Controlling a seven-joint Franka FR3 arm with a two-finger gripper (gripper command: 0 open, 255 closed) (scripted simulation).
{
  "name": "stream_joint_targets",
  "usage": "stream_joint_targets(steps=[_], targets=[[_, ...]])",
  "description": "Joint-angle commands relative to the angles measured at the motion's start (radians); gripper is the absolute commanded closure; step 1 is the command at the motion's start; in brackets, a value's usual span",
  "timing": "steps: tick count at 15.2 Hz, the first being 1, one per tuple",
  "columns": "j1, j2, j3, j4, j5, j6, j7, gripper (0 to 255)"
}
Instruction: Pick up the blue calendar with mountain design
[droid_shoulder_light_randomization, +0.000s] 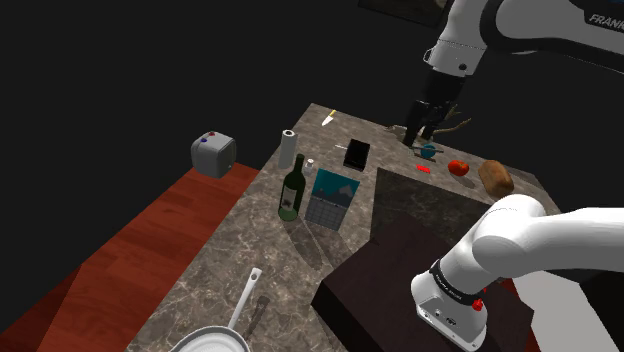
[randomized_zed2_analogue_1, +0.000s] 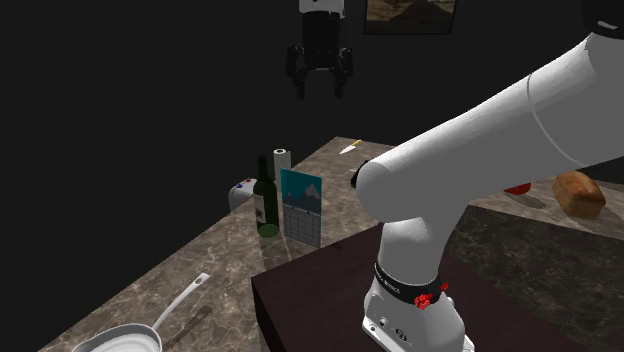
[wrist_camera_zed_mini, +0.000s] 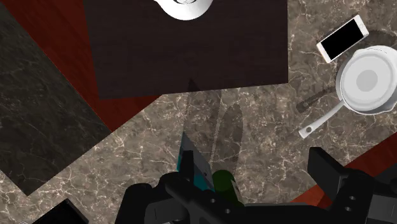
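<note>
Centre-frame, the upright blue mountain-print calendar (droid_shoulder_light_randomization: 332, 198) looked light, thin and tippable; its top edge seemed the best hold. The black two-finger gripper (randomized_zed2_analogue_1: 320, 88) hung released.

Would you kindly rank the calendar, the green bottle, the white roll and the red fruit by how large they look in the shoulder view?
1. calendar, the widest
2. green bottle, about as tall as the calendar but much narrower
3. white roll
4. red fruit, clearly the smallest
</note>
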Motion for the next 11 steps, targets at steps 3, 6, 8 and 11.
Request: stream_joint_targets(steps=[3,6,8,11], targets=[[0.002,0.062,0.000,-0.007,-0.011,0.061,-0.023,0],[0.004,0.163,0.000,-0.007,-0.028,0.151,-0.054,0],[0.005,0.234,0.001,0.000,-0.038,0.208,-0.073,0],[0.006,0.346,0.003,0.022,-0.055,0.288,-0.099,0]])
